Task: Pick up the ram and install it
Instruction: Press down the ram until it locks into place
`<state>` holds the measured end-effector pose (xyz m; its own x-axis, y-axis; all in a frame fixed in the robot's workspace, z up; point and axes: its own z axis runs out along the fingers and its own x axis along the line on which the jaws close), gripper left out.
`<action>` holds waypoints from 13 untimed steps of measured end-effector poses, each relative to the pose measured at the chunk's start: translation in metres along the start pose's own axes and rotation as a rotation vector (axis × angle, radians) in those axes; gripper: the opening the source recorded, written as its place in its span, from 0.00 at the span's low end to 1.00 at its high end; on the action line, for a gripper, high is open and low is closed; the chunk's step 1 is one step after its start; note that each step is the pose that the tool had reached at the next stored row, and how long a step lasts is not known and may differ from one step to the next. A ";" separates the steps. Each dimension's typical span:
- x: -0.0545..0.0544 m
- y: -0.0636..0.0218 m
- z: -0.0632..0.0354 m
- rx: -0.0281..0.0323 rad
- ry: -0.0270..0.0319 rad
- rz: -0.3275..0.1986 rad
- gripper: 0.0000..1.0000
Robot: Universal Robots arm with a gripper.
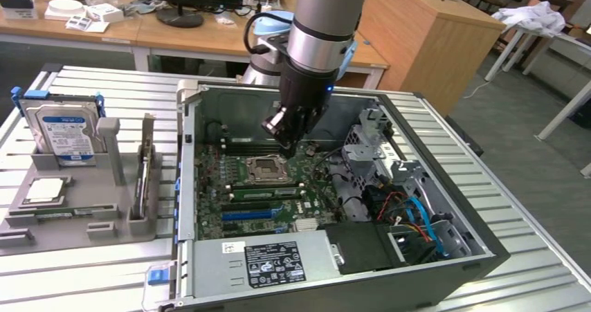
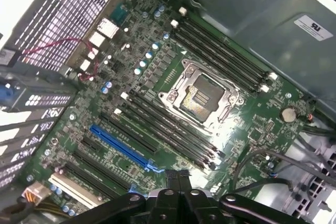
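Closed jaws over motherboard [image 2: 157, 87], ram [image 1: 264, 194] seated beyond

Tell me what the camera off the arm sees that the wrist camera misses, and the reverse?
Exterior view alone: the grey tray beside the computer case, with a hard drive standing in it, plus the robot arm.

Wrist view alone: a coin battery.

Both: the green circuit board with its empty square processor socket, under the shut fingers.

No words can be read for sure. A white sticker [image 2: 313, 27] on the case wall shows a small mark like "UL". The labels on the hard drive [image 1: 65, 133] and power box [image 1: 274, 263] are too small to read.
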<state>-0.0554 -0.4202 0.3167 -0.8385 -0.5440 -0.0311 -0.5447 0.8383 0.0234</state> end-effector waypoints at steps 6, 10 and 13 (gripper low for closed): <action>0.000 0.0000 0.0001 -0.0025 0.0053 0.070 0.11; 0.000 0.0001 0.0001 -0.0087 0.0167 0.108 0.11; 0.000 0.0001 0.0002 -0.0103 0.0197 0.141 0.11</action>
<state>-0.0556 -0.4202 0.3165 -0.9070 -0.4212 -0.0071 -0.4211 0.9063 0.0365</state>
